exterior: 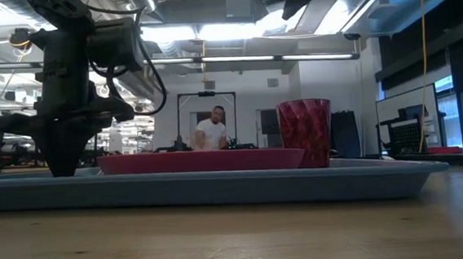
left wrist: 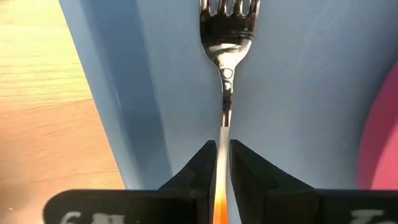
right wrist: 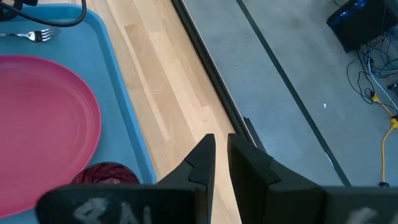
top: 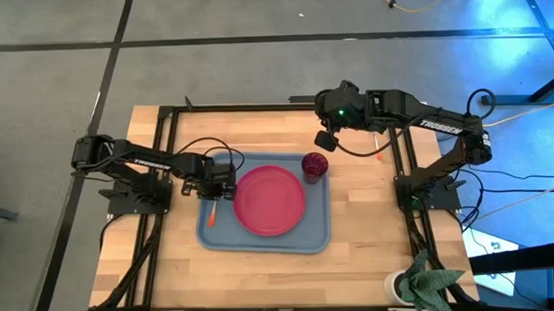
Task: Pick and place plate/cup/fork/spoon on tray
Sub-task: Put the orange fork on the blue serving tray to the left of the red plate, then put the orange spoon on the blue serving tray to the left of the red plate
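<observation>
The blue-grey tray (top: 315,235) lies mid-table. The pink-red plate (top: 270,200) sits flat on it, and the dark red cup (top: 314,165) stands upright at its far right corner. The fork (left wrist: 226,74) lies flat on the tray's left strip, prongs toward the far edge. My left gripper (left wrist: 222,152) points down over it, narrowly open. Its fingers stand on either side of the fork's neck where the orange handle (top: 211,213) begins. My right gripper (top: 324,140) hangs high beyond the cup, narrowly open and empty. A thin orange sliver (top: 379,152) under the right arm may be the spoon; I cannot tell.
A white pot (top: 396,284) with a green plant (top: 435,285) stands at the table's near right corner. Black frame rails (top: 170,141) border the table's sides and far edge. Bare wood lies between the tray and the near edge. A person (exterior: 213,131) is in the room behind.
</observation>
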Robot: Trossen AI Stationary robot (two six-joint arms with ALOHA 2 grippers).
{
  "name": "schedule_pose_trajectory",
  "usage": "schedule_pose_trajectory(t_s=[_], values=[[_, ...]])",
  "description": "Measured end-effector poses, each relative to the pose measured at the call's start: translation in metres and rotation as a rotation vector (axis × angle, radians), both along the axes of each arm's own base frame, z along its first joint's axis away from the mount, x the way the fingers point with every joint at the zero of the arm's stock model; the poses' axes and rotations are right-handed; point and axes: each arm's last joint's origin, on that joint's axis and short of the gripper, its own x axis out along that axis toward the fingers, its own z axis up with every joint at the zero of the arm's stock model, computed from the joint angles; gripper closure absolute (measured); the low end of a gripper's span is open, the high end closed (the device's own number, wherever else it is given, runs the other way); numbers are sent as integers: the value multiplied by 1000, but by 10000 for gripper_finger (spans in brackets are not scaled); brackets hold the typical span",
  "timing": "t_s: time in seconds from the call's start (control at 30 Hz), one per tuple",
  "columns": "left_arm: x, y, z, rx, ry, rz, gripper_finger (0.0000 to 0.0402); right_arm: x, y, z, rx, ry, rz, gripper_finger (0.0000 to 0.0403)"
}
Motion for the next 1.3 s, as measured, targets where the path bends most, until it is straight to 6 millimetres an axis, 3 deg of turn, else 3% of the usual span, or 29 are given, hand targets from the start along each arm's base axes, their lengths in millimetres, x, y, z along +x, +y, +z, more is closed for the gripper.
schedule_pose_trajectory(t_s=[0.4, 0.6, 0.9, 1.13, 1.3], values=[[4, 4, 5, 3, -21, 15, 360, 0, 0, 0, -1, 0, -1, 354], [18, 8, 31, 110, -78, -28, 360, -3, 1, 11, 3, -28, 7, 354], [13, 9, 62, 150, 59, -76, 360, -10, 2, 37, -9, -102, 13, 354], [11, 10, 86, 231, 132, -83, 360, -12, 3, 39, -3, -94, 8, 354], [6, 11, 108, 280, 135, -101, 360, -19, -2, 36, 66, -95, -90, 354]])
